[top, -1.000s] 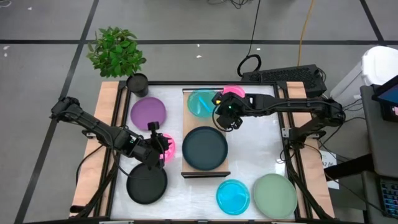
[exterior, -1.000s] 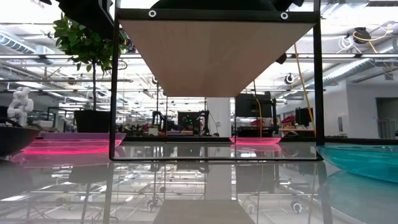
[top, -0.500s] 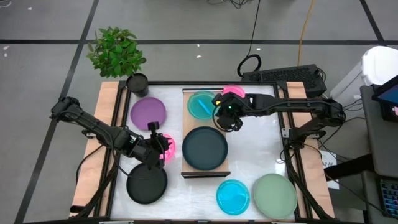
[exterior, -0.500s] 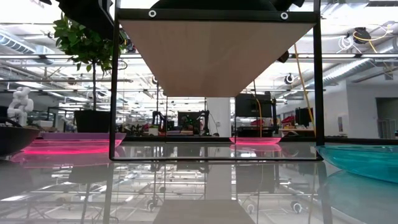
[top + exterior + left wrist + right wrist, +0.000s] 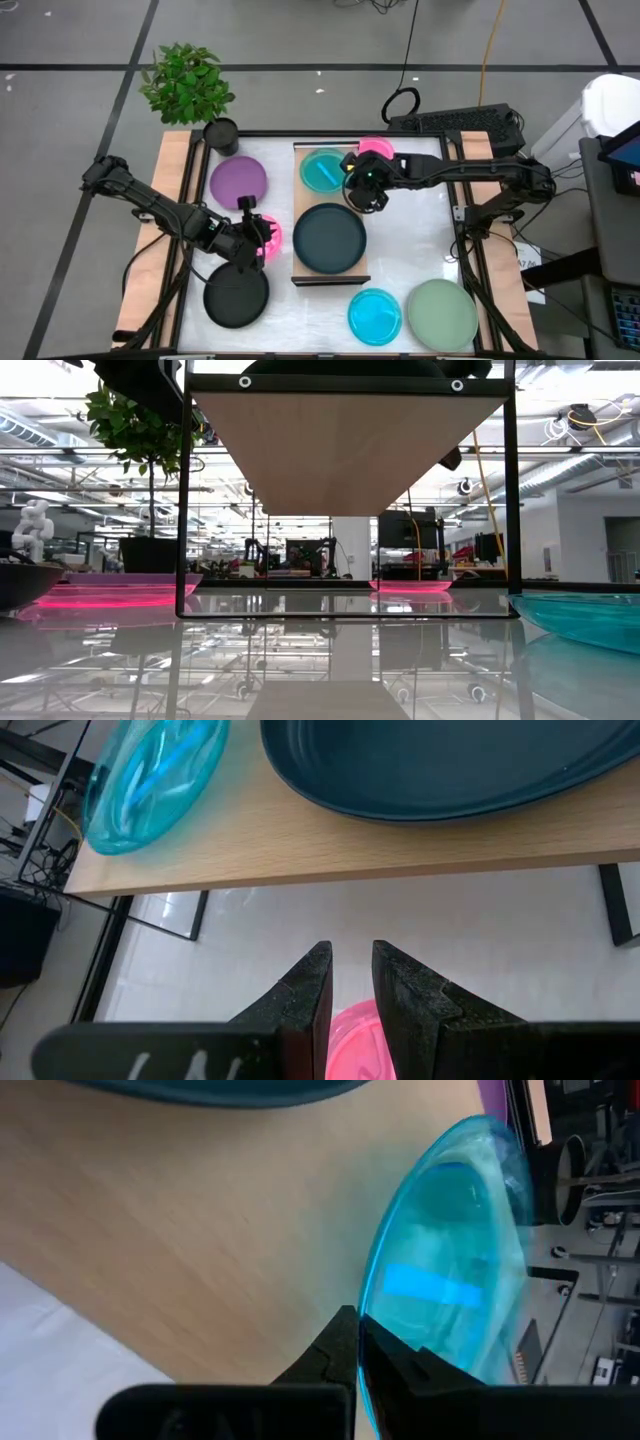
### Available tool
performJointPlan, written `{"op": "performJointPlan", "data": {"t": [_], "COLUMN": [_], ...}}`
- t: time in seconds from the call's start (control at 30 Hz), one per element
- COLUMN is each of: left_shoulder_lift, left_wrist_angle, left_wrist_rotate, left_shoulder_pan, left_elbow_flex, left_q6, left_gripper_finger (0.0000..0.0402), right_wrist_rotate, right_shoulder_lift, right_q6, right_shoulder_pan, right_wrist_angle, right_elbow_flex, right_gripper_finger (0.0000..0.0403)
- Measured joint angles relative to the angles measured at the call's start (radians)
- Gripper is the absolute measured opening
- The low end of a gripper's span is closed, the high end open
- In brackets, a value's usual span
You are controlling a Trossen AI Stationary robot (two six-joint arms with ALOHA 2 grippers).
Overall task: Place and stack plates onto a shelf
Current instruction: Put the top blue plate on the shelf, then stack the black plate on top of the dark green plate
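Observation:
The shelf [image 5: 331, 205], a light-wood board on a black frame, carries a dark teal plate [image 5: 330, 238] and, at its far end, a translucent cyan plate [image 5: 320, 168]. My right gripper [image 5: 350, 181] reaches in from the table's right and is shut on that cyan plate [image 5: 450, 1250]. My left gripper [image 5: 261, 236] hovers over a pink plate [image 5: 271, 240] that lies on the table left of the shelf. Its fingers [image 5: 350, 955] stand a narrow gap apart, pointing toward the shelf. The pink plate [image 5: 350, 1035] shows below the gap. My right gripper pinches the cyan plate's rim [image 5: 372, 1305] on the side toward the table's right, one finger on the upper face and one beneath. The fingers come slanting down from the table's right. The plate sits over the shelf's far end; whether it lies flat, I cannot tell.
On the table lie a purple plate [image 5: 238, 182], a black plate [image 5: 237, 295], a second cyan plate [image 5: 375, 316], a large sage-green plate [image 5: 441, 314] and a second pink plate [image 5: 378, 147] behind the right gripper. A potted plant [image 5: 188, 82] stands at the far left corner.
My right gripper has shifted slightly at the shelf's far end with the cyan plate in its hold; in the low view its dark shape beside the shelf's right edge shows a little larger. The left arm has kept still.

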Motion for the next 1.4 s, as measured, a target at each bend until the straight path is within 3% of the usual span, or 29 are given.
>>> {"op": "performJointPlan", "data": {"t": [0.37, 1.03, 1.2, 1.4], "left_shoulder_lift": [0.000, 0.000, 0.000, 0.000], "left_wrist_angle": [-0.001, -0.002, -0.001, -0.001], "left_wrist_rotate": [0.000, 0.020, 0.022, 0.027], "left_shoulder_pan": [0.000, -0.002, -0.004, -0.007], "left_elbow_flex": [0.000, 0.001, 0.001, 0.001], "left_q6": [0.000, -0.009, -0.026, -0.035], "left_gripper_finger": [0.0081, 0.0081, 0.0081, 0.0081], "right_wrist_rotate": [0.008, 0.059, 0.117, 0.188], "right_shoulder_lift": [0.000, -0.089, -0.148, -0.233], "right_q6": [-0.008, 0.018, 0.128, 0.422], "right_shoulder_pan": [0.000, 0.026, 0.076, 0.177], "right_wrist_angle": [0.029, 0.016, 0.000, -0.068], "right_elbow_flex": [-0.019, -0.020, -0.020, -0.019], "right_gripper_finger": [0.0009, 0.0113, 0.0121, 0.0119]}}
